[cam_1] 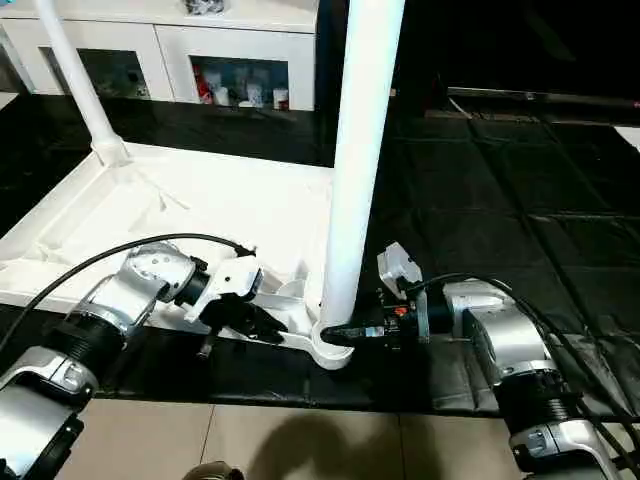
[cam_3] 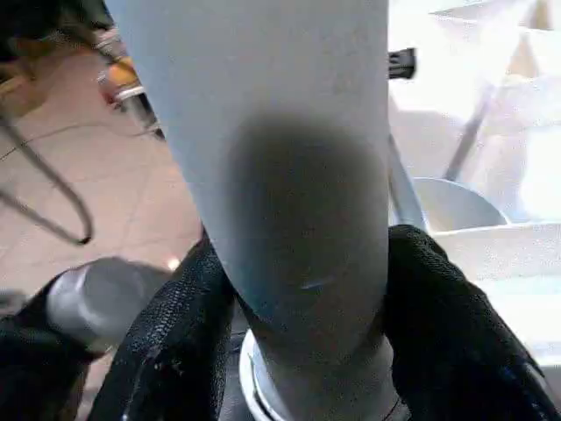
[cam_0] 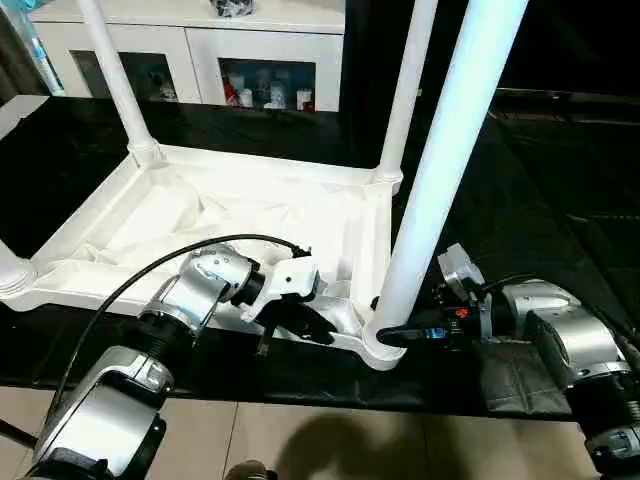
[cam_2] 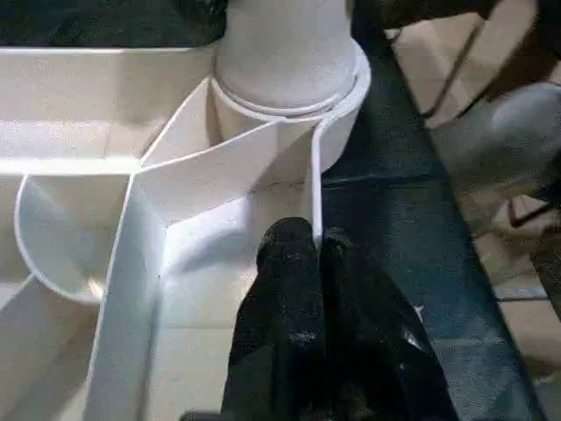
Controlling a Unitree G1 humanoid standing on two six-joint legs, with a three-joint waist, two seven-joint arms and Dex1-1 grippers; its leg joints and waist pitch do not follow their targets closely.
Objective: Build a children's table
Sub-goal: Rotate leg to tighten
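Black matting carries the upturned tabletop (cam_0: pixel 250 215). Left gripper (cam_2: pixel 316 254) pinches its thin rim; right gripper (cam_3: pixel 298 289) straddles the leg (cam_0: pixel 445 170) at five o'clock. Stiff, light, slippery plastic: grasp low, near the socket.

table top (cam_0: pixel 250 215): I see all white, ribbed
legs (cam_0: pixel 440 170): white, the near one looks pale blue
mat (cam_1: pixel 500 200): black, with square seams
cabinet (cam_0: pixel 200 45): white
my forearms (cam_0: pixel 185 300): silver
gripper fingers (cam_2: pixel 298 307): black
floor (cam_0: pixel 300 440): beige

Left gripper (cam_0: pixel 300 325): fingers (cam_2: pixel 302 289) pressed together, pinching a thin white rim. Right gripper (cam_3: pixel 302 289): fingers (cam_3: pixel 188 307) straddling a white leg, one pad each side, forearm reaching in level
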